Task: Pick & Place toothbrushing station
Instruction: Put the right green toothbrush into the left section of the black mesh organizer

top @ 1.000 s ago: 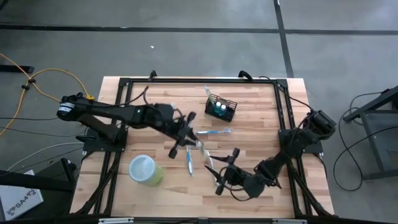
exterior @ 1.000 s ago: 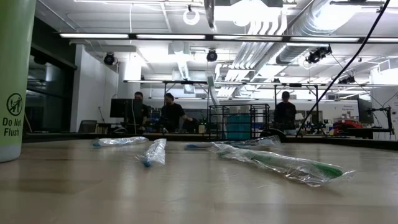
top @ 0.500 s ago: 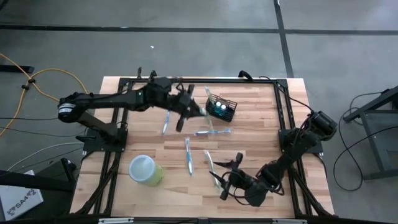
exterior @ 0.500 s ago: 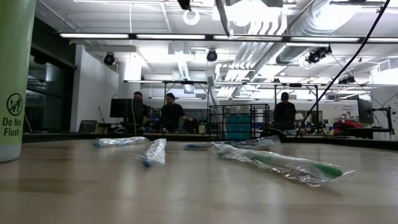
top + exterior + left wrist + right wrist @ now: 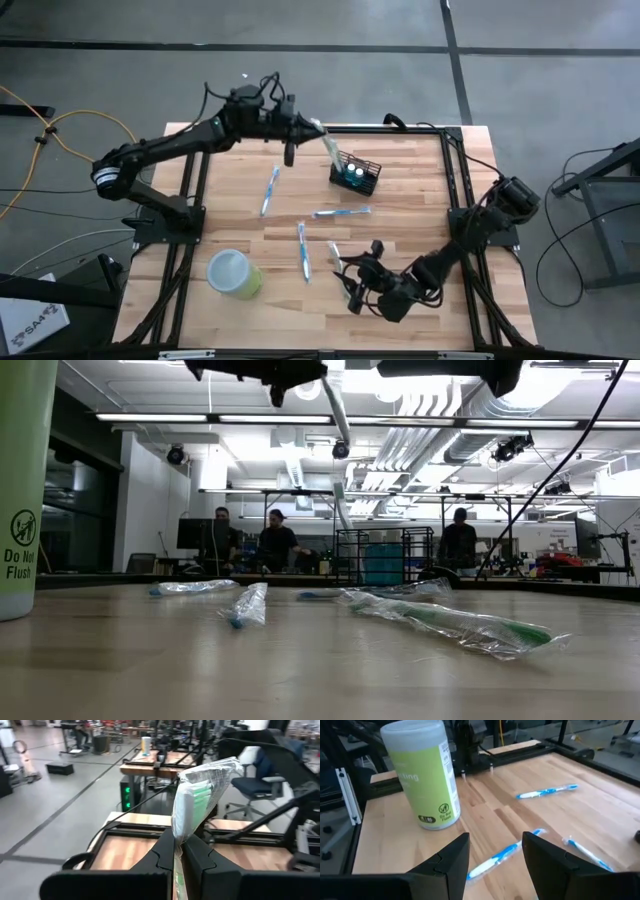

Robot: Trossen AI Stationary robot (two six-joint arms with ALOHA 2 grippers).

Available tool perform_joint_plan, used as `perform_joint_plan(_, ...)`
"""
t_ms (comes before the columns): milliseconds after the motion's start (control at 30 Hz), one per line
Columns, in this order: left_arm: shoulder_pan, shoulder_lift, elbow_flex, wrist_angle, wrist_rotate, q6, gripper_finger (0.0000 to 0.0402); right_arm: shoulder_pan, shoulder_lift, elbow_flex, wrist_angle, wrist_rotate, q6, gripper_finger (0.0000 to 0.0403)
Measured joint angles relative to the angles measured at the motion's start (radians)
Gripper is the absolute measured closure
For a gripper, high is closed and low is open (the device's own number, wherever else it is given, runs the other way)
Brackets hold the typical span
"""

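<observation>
My left gripper (image 5: 303, 128) is high over the table's far edge, shut on a clear-wrapped green toothbrush (image 5: 326, 148). The toothbrush's free end points toward the black wire-mesh basket (image 5: 356, 173), which stands at the far right of the middle; the basket also shows in the low view (image 5: 385, 556). My right gripper (image 5: 354, 286) is open and empty over the near part of the table. Several wrapped toothbrushes lie flat on the wood: blue ones (image 5: 270, 190) (image 5: 341, 212) (image 5: 302, 250) and one near my right gripper (image 5: 335, 256). My left gripper pinches the wrapped toothbrush between its two fingers (image 5: 176, 851). Most of the toothbrush's length (image 5: 200, 790) sticks out past the fingertips. The toothbrush (image 5: 335, 412) is lifted clear of the table and slants down toward the basket.
A light-green wipes canister (image 5: 235, 272) stands at the near left, and it also shows in the right wrist view (image 5: 420, 775). A black frame (image 5: 300, 128) runs along the table's far edge and sides. People stand in the room beyond the table (image 5: 275, 545).
My left gripper has gone from the table's middle toward the far edge and up, carrying the wrapped toothbrush lifted clear, closer to the basket. A blue toothbrush that lay under the arm now shows.
</observation>
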Motion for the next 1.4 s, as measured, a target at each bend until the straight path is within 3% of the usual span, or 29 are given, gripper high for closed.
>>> perform_joint_plan(133, 0.015, 0.024, 0.001, -0.001, -0.012, 0.001, 0.0396, -0.014, 0.0, 0.0, 0.0, -0.027, 0.001, 0.023)
perform_joint_plan(367, -0.043, 0.116, 0.001, 0.081, -0.141, 0.017, 0.0396, -0.013, 0.0, 0.0, 0.001, -0.025, 0.006, 0.023)
perform_joint_plan(600, -0.099, 0.146, 0.001, 0.087, -0.379, 0.114, 0.0396, -0.013, 0.0, 0.0, 0.001, -0.054, 0.056, 0.023)
perform_joint_plan(833, -0.063, 0.146, -0.033, 0.075, -0.289, 0.086, 0.0396, -0.011, 0.0, 0.0, -0.026, -0.112, 0.116, 0.023)
perform_joint_plan(1167, -0.032, 0.153, -0.134, 0.248, -0.283, 0.078, 0.0396, -0.011, 0.0, 0.0, -0.12, -0.136, 0.209, 0.023)
perform_joint_plan(1400, -0.01, 0.192, -0.136, 0.273, -0.296, 0.071, 0.0396, -0.011, 0.0, 0.0, -0.12, -0.136, 0.209, 0.023)
